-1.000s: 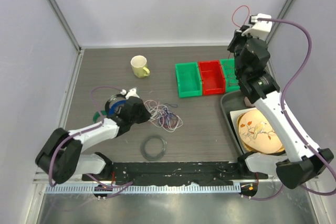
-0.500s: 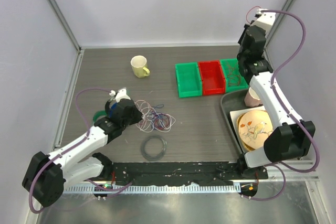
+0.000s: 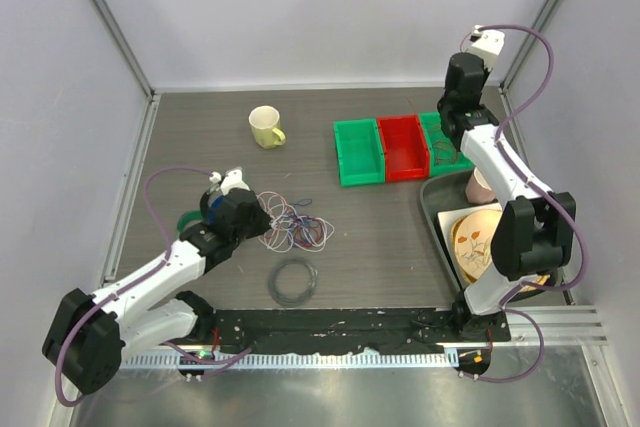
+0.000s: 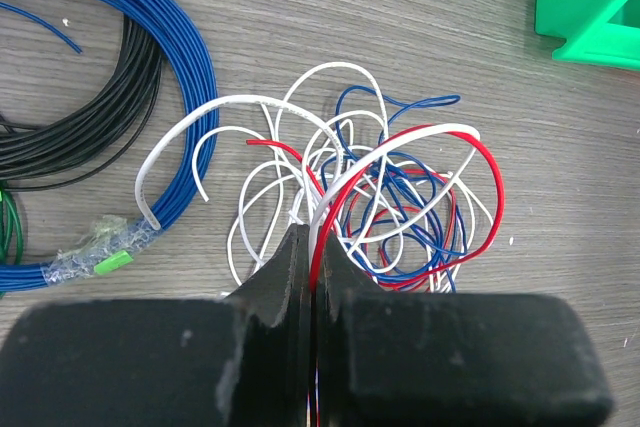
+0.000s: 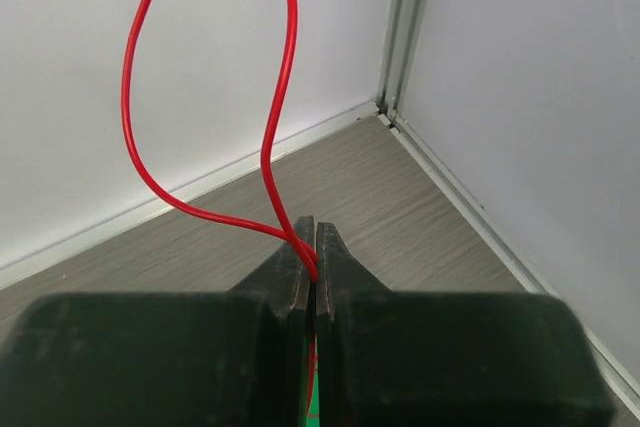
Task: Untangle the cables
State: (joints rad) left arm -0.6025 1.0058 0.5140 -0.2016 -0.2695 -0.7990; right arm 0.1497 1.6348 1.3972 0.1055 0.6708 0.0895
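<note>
The cables (image 3: pixel 297 225) lie in a tangle of white, red and blue loops (image 4: pixel 400 207) on the table, left of centre. My left gripper (image 4: pixel 311 237) is at the tangle's near-left edge, shut on a red and a white strand that run up between its fingers. My right gripper (image 5: pixel 314 247) is raised near the back right corner, above the right-hand green bin (image 3: pixel 437 137). It is shut on a single red cable (image 5: pixel 127 107), which loops up out of the right wrist view. In the top view the right fingers are hidden by the arm.
Thick blue (image 4: pixel 180 57) and black (image 4: pixel 130 77) coils lie left of the tangle, a dark grey coil (image 3: pixel 295 281) near the front. A yellow mug (image 3: pixel 265 127) stands at the back. Green (image 3: pixel 358 151) and red (image 3: pixel 403 146) bins sit centre right. A tray (image 3: pixel 430 209) holds a plate and pink cup (image 3: pixel 481 185).
The left gripper pulled back to the left, dragging the tangle with it, then held still. The right arm swung toward the back right corner with the red cable.
</note>
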